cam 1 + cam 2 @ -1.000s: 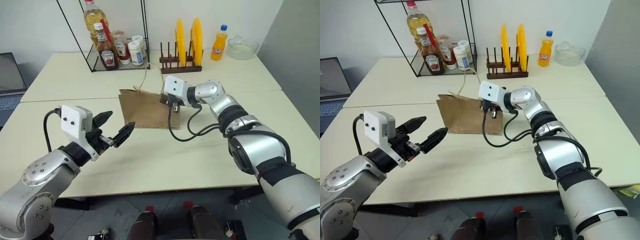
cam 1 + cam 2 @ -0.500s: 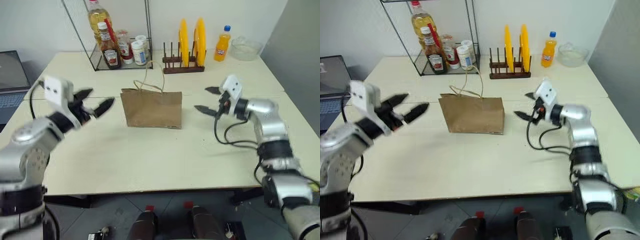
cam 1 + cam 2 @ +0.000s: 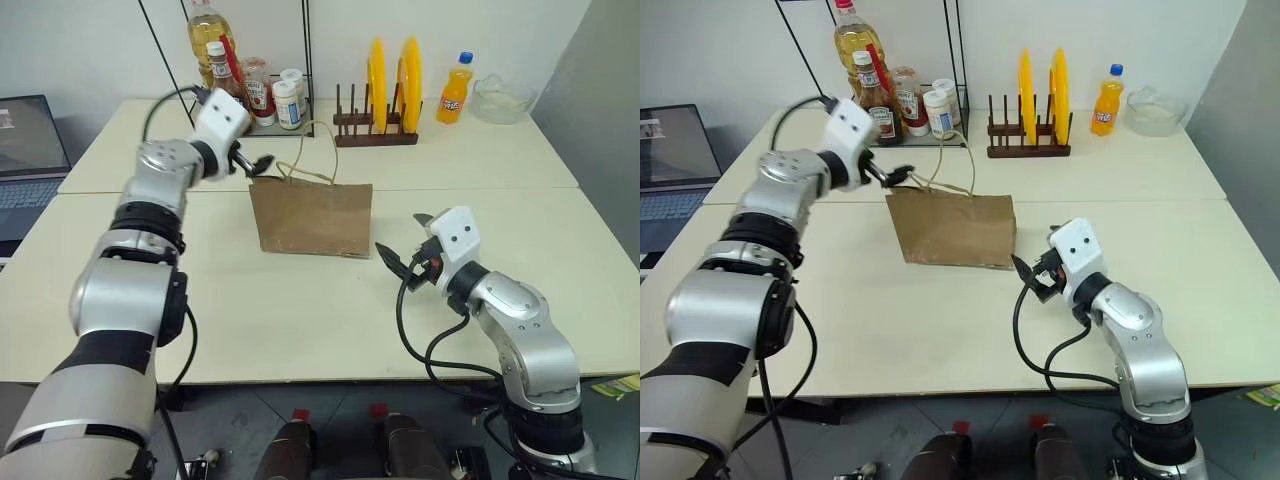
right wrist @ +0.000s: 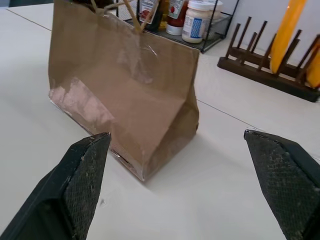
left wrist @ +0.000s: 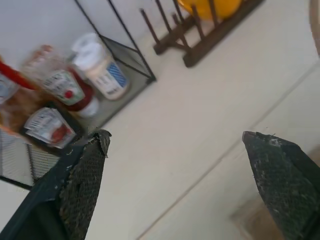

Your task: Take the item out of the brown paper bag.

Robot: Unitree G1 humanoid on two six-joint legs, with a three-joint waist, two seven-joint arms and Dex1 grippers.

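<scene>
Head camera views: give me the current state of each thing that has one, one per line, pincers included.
Plain brown kraft paper bag: upright on the table, twine handles standing up.
Left pincer: open, at the bag's top left corner, holding nothing.
Right pincer: open, empty, just off the bag's right side.
Two yellow plates: on edge in the wooden rack.
Orange soda bottle: upright, blue cap on.

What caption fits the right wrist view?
Open right hand faces the upright brown paper bag on the table.

Inside of the standing brown paper bag (image 3: 311, 218) and any contents hidden by its walls.
</scene>
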